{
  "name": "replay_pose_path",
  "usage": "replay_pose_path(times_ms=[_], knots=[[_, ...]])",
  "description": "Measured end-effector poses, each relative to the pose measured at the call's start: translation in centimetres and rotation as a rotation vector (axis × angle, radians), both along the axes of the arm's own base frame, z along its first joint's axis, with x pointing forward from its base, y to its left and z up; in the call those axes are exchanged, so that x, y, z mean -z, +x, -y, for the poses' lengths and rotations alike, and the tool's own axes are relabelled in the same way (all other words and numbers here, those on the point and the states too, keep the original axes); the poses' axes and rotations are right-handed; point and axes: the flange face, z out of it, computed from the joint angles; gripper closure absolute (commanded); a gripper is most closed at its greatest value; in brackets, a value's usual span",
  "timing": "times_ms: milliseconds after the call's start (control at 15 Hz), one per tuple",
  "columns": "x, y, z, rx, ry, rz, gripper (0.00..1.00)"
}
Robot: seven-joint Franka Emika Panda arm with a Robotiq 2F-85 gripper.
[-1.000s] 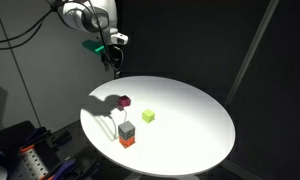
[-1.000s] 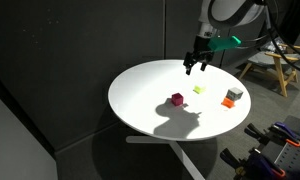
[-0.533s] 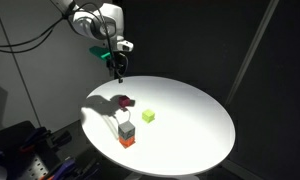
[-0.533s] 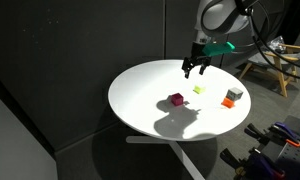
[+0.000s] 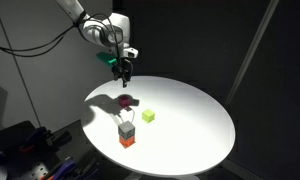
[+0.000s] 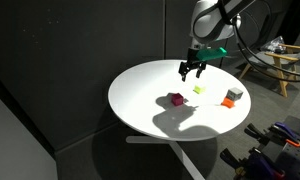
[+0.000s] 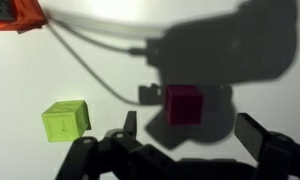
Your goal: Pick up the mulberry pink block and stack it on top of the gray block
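The mulberry pink block [image 5: 127, 101] lies on the round white table, in the arm's shadow; it also shows in the other exterior view [image 6: 176, 99] and in the wrist view [image 7: 184, 104]. The gray block [image 5: 126, 128] sits on top of an orange-red cube [image 5: 127, 142] near the table's edge, and the pair shows in the other exterior view too [image 6: 233, 93]. My gripper [image 5: 125, 68] [image 6: 192, 70] hangs open and empty above the table, over the pink block. In the wrist view the gripper [image 7: 193, 135] has its jaws wide apart, with the pink block just beyond them.
A yellow-green cube [image 5: 148, 116] [image 6: 199, 89] [image 7: 66, 120] lies on the white table [image 5: 190, 120] between the pink block and the stack. The orange-red cube's corner [image 7: 12, 14] shows at the wrist view's top left. Dark walls stand behind part of the table.
The gripper has moved down and across the table's edge toward the pink block, staying open. The blocks have not moved.
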Motion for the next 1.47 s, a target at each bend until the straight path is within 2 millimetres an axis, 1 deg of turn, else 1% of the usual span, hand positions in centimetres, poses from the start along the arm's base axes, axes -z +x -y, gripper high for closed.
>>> replay_pose_path(times_ms=[267,533,933,1333,1467], knots=[[1.2,1.2,0.2,0.004,-0.001,-0.007,0.0],[2.8,1.9,0.2,0.006,-0.002,-0.026,0.0],[5.0,2.2,0.3,0.012,0.002,-0.052,0.0],[6.6,2.6,0.3,0.016,0.002,-0.045,0.0],[6.9,2.6,0.3,0.016,0.002,-0.043,0.0]])
